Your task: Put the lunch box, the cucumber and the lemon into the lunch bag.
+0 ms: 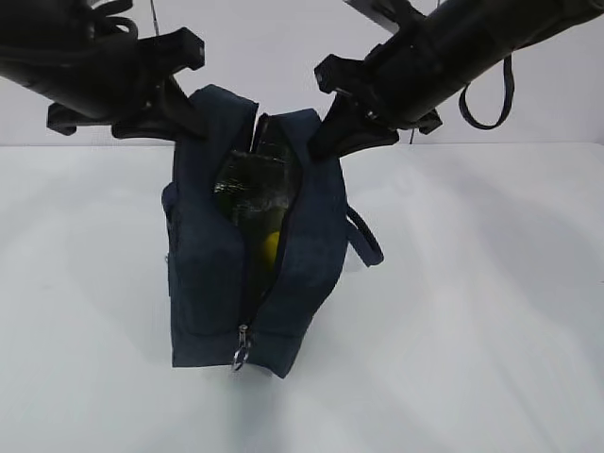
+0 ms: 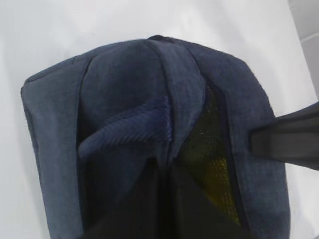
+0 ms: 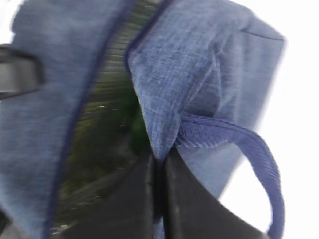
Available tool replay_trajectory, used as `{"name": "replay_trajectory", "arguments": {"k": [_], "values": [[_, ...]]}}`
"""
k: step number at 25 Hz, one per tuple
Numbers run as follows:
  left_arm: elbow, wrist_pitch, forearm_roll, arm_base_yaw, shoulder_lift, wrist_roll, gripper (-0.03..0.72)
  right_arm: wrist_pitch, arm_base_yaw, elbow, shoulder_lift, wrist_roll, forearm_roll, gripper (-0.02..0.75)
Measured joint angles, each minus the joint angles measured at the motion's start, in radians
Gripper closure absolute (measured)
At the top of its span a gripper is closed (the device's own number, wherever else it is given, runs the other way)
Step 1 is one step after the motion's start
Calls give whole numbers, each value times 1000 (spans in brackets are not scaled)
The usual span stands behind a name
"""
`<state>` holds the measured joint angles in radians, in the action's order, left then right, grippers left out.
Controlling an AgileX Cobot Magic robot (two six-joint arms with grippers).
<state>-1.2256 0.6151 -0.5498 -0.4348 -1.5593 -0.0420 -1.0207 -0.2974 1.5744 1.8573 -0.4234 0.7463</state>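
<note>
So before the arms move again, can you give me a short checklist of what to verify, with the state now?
1. Left gripper shut on the lunch bag, on its left top edge: ok.
2. Right gripper shut on the bag's right top edge: ok.
3. Lemon inside the bag: ok, yellow shows through the opening.
4. Lunch box inside: ok, its glass shows near the top.
5. Cucumber inside: cannot tell, only a dark green shade shows deep inside.
6. Zipper closed: not ok, the slit is open; the ring pull hangs at the near end.
</note>
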Motion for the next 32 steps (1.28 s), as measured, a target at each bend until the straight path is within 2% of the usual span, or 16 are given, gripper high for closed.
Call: {"name": "replay_trajectory", "arguments": {"k": [8, 15, 23, 25, 27, 30, 32], "values": [[0, -47, -43, -42, -67, 5, 692, -15, 0, 0, -21, 25, -64, 727], [0, -105, -52, -43, -76, 34, 691, 7, 0, 0, -21, 29, -136, 727], [0, -141, -67, -43, -110, 42, 688, 24, 0, 0, -21, 31, -149, 709], [0, -141, -68, -43, -110, 42, 673, 31, 0, 0, -21, 31, -149, 664], [0, -141, -69, -43, -110, 42, 621, 38, 0, 0, -23, 31, -149, 568], [0, -141, -69, -43, -110, 42, 450, 42, 0, 0, -29, 31, -145, 343], [0, -138, -69, -43, -110, 42, 318, 42, 0, 0, -31, 31, -145, 237]]}}
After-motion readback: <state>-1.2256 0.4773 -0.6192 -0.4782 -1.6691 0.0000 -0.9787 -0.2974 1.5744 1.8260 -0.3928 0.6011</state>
